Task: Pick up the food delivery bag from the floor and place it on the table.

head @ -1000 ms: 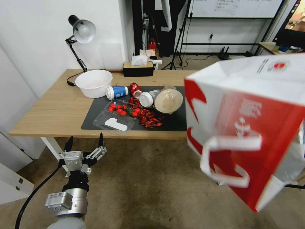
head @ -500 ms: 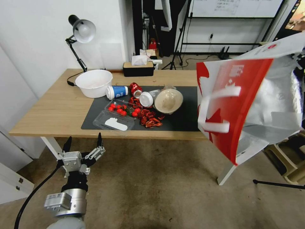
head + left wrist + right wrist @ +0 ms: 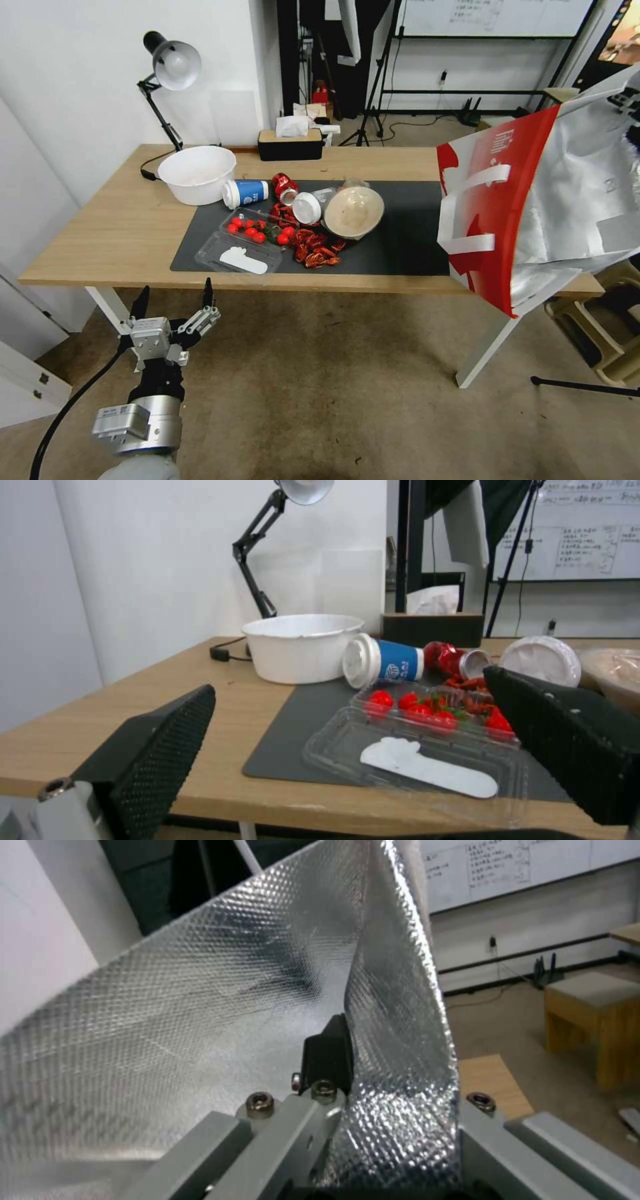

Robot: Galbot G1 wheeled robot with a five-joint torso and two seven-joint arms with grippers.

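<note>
The food delivery bag (image 3: 497, 200) hangs tilted in the air at the right, over the table's right end, its lower corner in front of the front edge. Its red-and-white side and white handles (image 3: 470, 213) face left, and its open mouth shows the silver lining (image 3: 587, 187). In the right wrist view my right gripper (image 3: 353, 1060) is shut on the bag's foil wall (image 3: 220, 1005), one dark finger (image 3: 330, 1055) inside. My left gripper (image 3: 175, 300) stands open and empty at about table height, just before the table (image 3: 113, 227). Its fingers (image 3: 167, 740) frame the table's front edge.
On the dark mat (image 3: 407, 233) lie a clear box of red fruit (image 3: 243, 243), a tipped blue cup (image 3: 245, 193), red cans, lids and red scraps. A white bowl (image 3: 197, 173), a desk lamp (image 3: 170, 67) and a tissue box (image 3: 291, 143) stand behind. A wooden stool (image 3: 613, 333) is at right.
The bag has swung up and to the right and turned, so its foil-lined mouth now faces me and more of the mat shows. The left arm has not moved.
</note>
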